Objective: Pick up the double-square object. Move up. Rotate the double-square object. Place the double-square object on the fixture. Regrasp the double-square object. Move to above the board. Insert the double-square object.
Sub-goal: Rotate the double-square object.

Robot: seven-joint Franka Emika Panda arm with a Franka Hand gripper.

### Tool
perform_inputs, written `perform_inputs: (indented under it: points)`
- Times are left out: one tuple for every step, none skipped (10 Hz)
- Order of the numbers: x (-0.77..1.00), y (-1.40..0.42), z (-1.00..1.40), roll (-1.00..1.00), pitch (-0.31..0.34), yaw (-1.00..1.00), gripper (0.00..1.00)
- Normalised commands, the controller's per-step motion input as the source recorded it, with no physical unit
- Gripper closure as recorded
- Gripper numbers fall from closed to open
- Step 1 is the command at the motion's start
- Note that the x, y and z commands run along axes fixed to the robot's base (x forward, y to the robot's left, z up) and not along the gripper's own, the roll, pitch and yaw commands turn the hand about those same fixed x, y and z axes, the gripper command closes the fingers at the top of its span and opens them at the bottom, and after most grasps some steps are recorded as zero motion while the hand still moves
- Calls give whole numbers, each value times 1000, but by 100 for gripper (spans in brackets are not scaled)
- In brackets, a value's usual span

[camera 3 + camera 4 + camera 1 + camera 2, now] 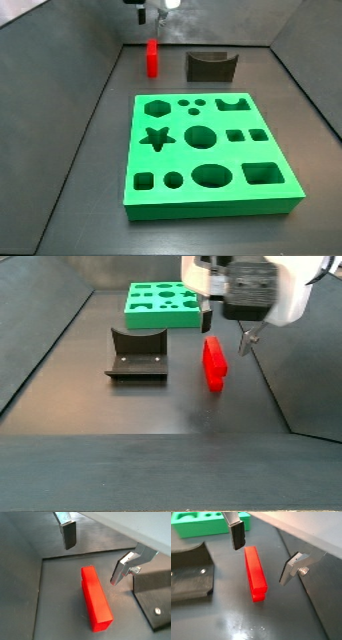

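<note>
Gripper [261,554] hovered above the double-square object [255,572], fingers [236,534] spread wide, gripping nothing. Double-square object lay on the floor beside the fixture [136,353], near the board [205,152]. No readable markings seen.

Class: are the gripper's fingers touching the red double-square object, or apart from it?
Apart. In both wrist views the gripper is open, fingers above the double-square object, dark floor showing between.

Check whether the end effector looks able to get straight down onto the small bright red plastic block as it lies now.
Probably yes. The end effector hangs open above the small bright red plastic block, one finger on each side of it, and nothing lies between them. The dark notched fixture sits off to one side.
</note>
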Motion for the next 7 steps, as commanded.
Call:
perform_inputs:
  points:
    - [35, 2, -25, 3, -16, 1000, 0]
    - [35, 2, -25, 3, -18, 1000, 0]
    - [35, 2, -25, 4, -19, 1000, 0]
    - [35, 2, -25, 4, -21, 1000, 0]
    - [35, 2, -25, 4, -23, 1000, 0]
    - [35, 2, -25, 5, -26, 1000, 0]
    - [35, 2, -25, 5, -28, 1000, 0]
